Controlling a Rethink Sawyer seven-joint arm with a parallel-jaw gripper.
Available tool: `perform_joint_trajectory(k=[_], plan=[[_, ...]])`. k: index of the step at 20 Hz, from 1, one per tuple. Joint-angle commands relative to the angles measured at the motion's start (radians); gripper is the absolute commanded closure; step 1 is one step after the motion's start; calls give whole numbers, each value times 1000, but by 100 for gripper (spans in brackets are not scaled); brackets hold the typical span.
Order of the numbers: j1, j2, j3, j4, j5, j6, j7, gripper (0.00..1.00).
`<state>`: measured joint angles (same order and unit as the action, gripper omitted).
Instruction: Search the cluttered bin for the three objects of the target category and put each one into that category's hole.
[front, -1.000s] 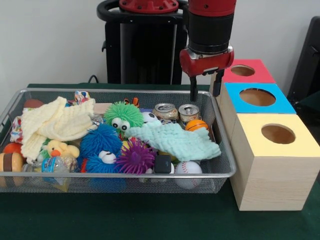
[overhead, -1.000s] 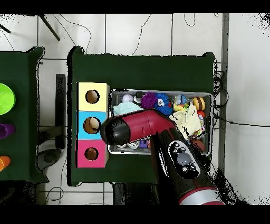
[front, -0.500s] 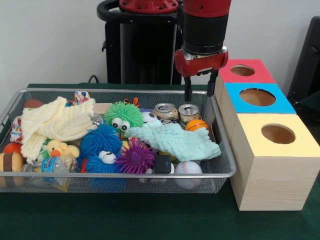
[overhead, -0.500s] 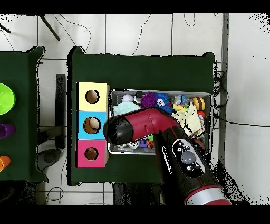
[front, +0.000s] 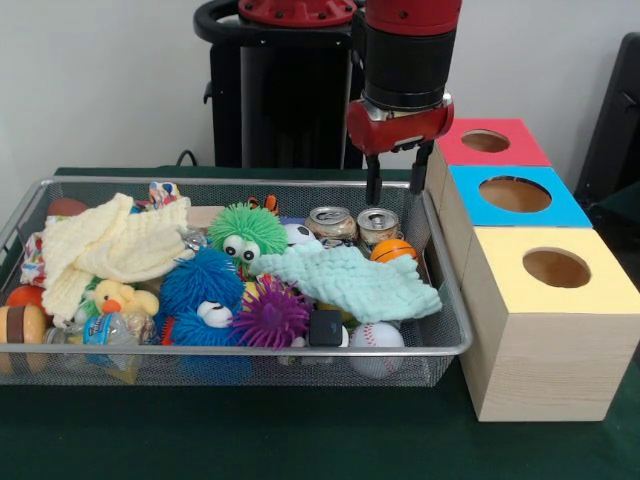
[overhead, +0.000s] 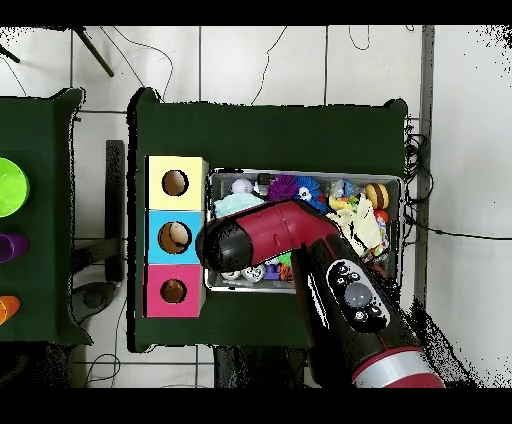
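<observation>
The bin (front: 240, 350) is a silver wire-mesh basket full of clutter; its rim also shows in the overhead view (overhead: 400, 235). A yellow plush duck (front: 118, 297) lies at its front left, partly under a cloth. An orange-and-black striped plush (front: 265, 204) peeks out behind the green fuzzy ball. My gripper (front: 395, 182) hangs open and empty above the bin's far right corner, over the cans. The red-faced box's hole (front: 486, 141) is just to its right and also shows in the overhead view (overhead: 173, 291). In the overhead view my arm (overhead: 260, 240) hides the gripper.
The blue-faced box (front: 515, 193) and the yellow-faced box (front: 556, 267) stand in a row beside the bin. In the bin are green (front: 246, 230), blue (front: 203, 285) and purple (front: 272, 312) fuzzy balls, a yellow cloth (front: 110, 245), a mint cloth (front: 350, 278), two cans (front: 332, 222) and small sports balls.
My gripper has shifted a little to the left in the front view, away from the boxes and over the bin's far right corner. It stays open. The objects have not moved.
</observation>
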<state>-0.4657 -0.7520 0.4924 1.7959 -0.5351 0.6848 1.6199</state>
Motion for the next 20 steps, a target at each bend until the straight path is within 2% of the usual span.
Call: perform_joint_trajectory(k=[1, 8, 20], plan=[[-54, 51, 86, -69, -88, 114, -307, 0], [-93, 64, 118, -75, -116, 125, -343, 0], [-189, -15, 201, 1, -115, 152, -390, 0]])
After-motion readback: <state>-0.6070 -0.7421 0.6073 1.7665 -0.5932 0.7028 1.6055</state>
